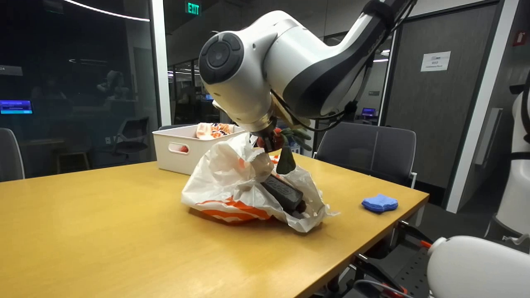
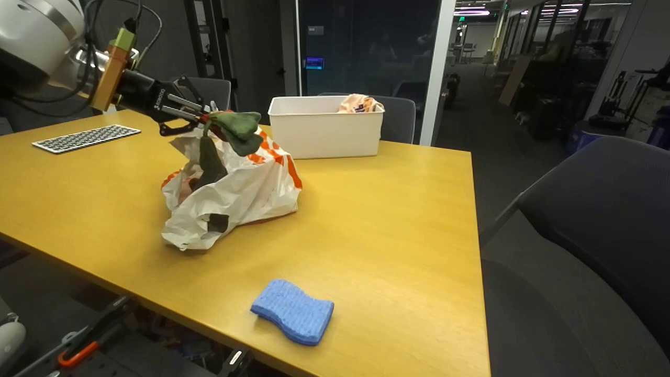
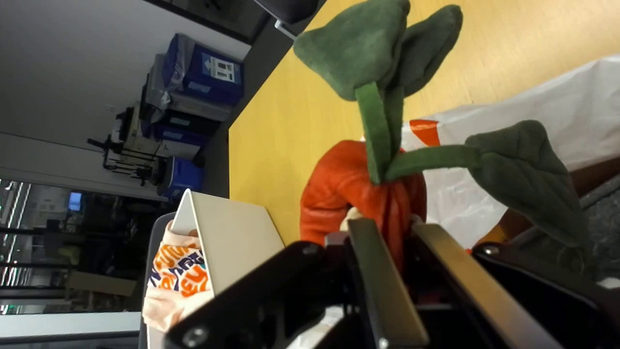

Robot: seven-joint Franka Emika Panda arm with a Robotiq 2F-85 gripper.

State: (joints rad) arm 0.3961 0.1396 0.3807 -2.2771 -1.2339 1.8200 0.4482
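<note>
A soft red-orange plush piece [image 3: 329, 186] with floppy green leaves [image 3: 353, 48] is pinched in my gripper [image 3: 393, 229], its folds bunched between the two fingers. In both exterior views the gripper [image 2: 203, 119] hangs just over the mouth of a crumpled white plastic bag [image 1: 227, 182] with orange print. One leaf [image 1: 285, 161] droops toward the bag's opening. Inside that opening lies a dark block [image 1: 283, 192] with raised lettering, partly covered by plastic. Whether the plush touches the bag cannot be told.
Behind the bag stands a white bin [image 2: 324, 131] with a printed cloth [image 2: 361, 103] inside. A blue sponge [image 2: 294, 312] lies near the table edge. A white-framed keyboard [image 2: 86, 139] rests on the table [image 1: 103, 231]. Chairs [image 1: 366, 153] surround it.
</note>
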